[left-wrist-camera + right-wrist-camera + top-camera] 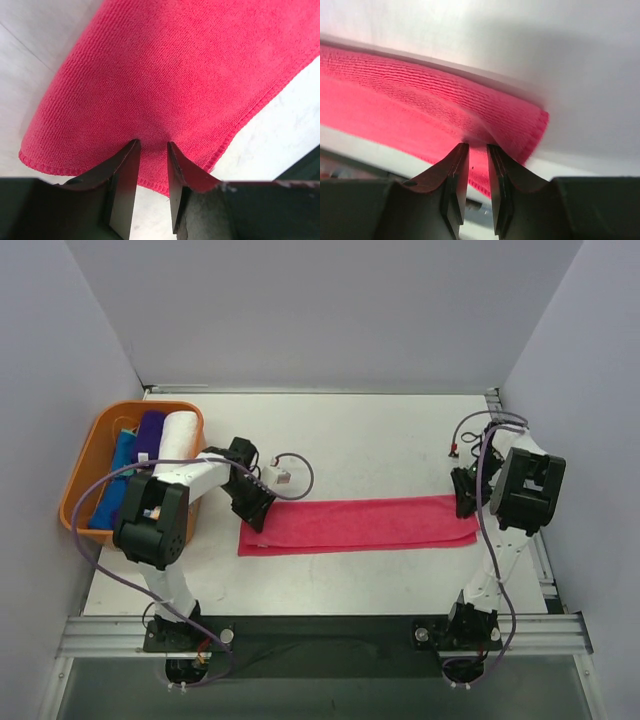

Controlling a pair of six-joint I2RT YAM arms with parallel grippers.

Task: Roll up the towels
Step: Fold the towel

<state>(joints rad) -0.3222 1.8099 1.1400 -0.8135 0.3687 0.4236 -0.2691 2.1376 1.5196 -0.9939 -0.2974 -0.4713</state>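
One hot pink towel [360, 525], flat and unrolled, stretched between both arms. At its left end, left gripper [152, 144] part open over the cloth; at its right end, right gripper [478, 146] likewise part open over it. Left of and beyond it, orange basket [95, 438] with teal roll [122, 455], purple roll [150, 430], white roll [178, 435].

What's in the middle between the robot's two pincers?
The pink towel stretches flat on the table from the left pincer to the right pincer. The top view shows it.

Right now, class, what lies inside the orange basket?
The basket holds a blue towel, a purple towel and a white towel, all rolled. The left arm covers its near right part; anything under there cannot be seen.
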